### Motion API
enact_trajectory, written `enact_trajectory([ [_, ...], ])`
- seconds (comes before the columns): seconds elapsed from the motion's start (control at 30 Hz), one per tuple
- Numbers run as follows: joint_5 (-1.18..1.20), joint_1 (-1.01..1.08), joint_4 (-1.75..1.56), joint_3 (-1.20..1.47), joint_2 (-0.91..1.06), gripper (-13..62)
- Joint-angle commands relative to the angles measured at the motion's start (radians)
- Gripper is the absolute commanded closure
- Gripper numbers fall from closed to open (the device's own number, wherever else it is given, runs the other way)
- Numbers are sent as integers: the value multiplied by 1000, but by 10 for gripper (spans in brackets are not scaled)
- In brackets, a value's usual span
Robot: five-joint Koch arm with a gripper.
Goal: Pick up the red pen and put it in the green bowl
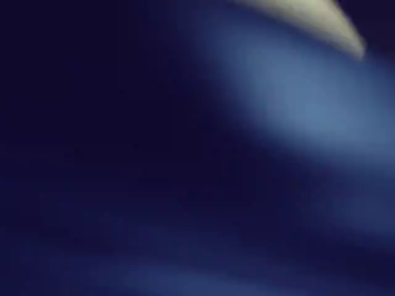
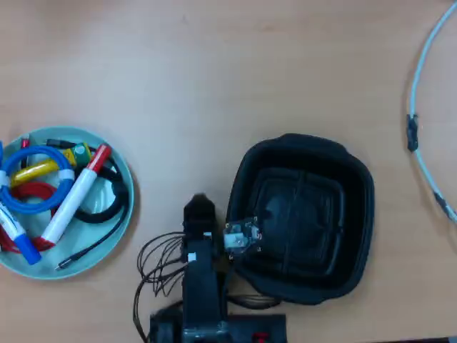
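Observation:
In the overhead view the red pen (image 2: 75,196), a white marker with a red cap, lies slanted inside the green bowl (image 2: 107,251) at the left, cap towards the upper right. My gripper (image 2: 199,209) is on the folded black arm at the bottom centre, well to the right of the bowl and just left of the black tray. Its jaws cannot be made out. Nothing shows in it. The wrist view is a dark blue blur with a pale wedge (image 1: 315,21) at the top right; no object can be told there.
The bowl also holds a blue-capped white marker (image 2: 16,232) and coiled blue, red and black cables and a straight yellow object. A black square tray (image 2: 357,193) sits right of the arm. Thin black wires (image 2: 153,261) loop beside the arm's base. A pale cable (image 2: 418,153) curves along the right edge.

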Motion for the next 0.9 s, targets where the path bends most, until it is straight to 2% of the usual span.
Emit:
enact_trajectory([
  [0.0,-5,14,-135,52,95,184],
  [0.53,-11,64,-644,423,95,184],
  [0.87,-3,67,-652,437,92,183],
])
